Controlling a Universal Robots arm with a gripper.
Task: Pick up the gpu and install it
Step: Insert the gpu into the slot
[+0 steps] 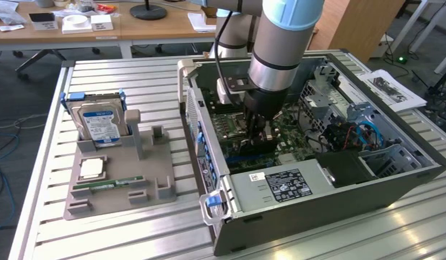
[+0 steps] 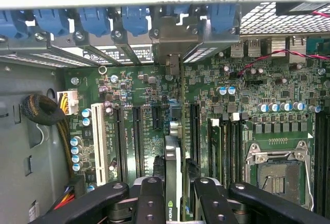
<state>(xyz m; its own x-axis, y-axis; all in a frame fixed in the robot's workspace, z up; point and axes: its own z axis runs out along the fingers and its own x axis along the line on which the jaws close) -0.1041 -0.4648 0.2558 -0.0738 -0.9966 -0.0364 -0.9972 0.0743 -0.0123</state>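
while the arm (image 1: 281, 49) reaches down into the open computer case (image 1: 367, 187), the exterior view's left side of the slatted metal bench (image 1: 136, 76) carries a grey holder (image 1: 115, 189). a hard drive (image 1: 100, 123) with a blue-white label stands upright in the holder, a processor chip (image 1: 91, 169) lies flat in front of it, and a green ram stick (image 1: 107, 185) lies on its edge just beside the chip.

further toward the exterior view's right, the case lies on its side with the motherboard (image 2: 216, 90) facing up. the gripper (image 1: 257, 132) hangs low inside it, close over the board.

in the wrist view the two black fingers (image 2: 152, 198) are drawn partway together and clamp the gpu (image 2: 174, 157) from both sides. the card shows edge-on, standing upright over the board between the long expansion slots and the memory slots. its grey metal end points at the row of blue clips (image 2: 136, 17) along the case's rear wall. i cannot tell whether its lower edge sits in a slot.

nearest the exterior view's camera, the labelled power supply (image 1: 281, 184) fills the case's near corner.
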